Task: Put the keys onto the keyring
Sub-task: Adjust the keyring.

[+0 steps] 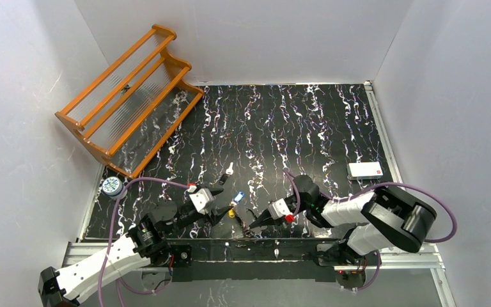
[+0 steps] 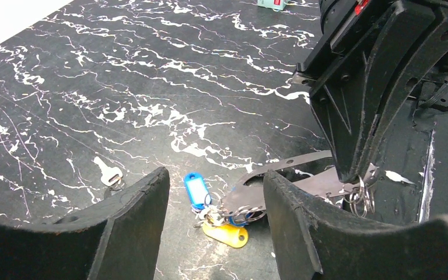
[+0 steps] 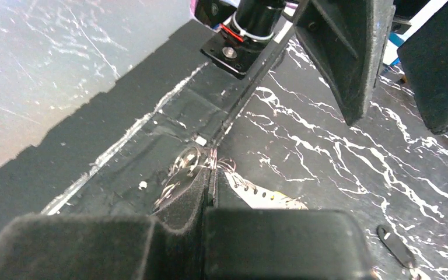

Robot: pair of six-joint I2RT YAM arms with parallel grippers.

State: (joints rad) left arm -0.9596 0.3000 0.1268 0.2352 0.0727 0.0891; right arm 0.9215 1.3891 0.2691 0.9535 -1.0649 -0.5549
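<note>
Jaws on your right gripper (image 3: 209,185) are pressed fully together on the keyring (image 2: 318,181). They pinch the pale flat loop at the end nearest the front edge of the desk (image 1: 307,128), where a few small wire rings bunch against the fingertips. That reads as an anchoring grip: it pins the loop low so its other end is presented to your other arm. Jaws on your left gripper (image 2: 213,181) stand roughly half open and hold nothing. They face the loop's free end with a small bunch lying in the gap ahead of them, which looks like a line-up for a pick. In that bunch the blue-tagged key (image 2: 196,191) lies just beside the yellow-tagged key (image 2: 226,234), and both meet the loop's free end through a tangle of wire rings; whether either is already threaded on, I cannot tell. A pale loose key (image 2: 108,174) lies apart on the left arm's outer side, its tag black, so I judge the task partway at best. Your next move calls for a fine pinch on a thin tag lying flat, without nudging the held loop. Farther out, the white card (image 1: 365,169), the round tin (image 1: 112,187) and the orange rack (image 1: 128,96) stand well apart from the work.
</note>
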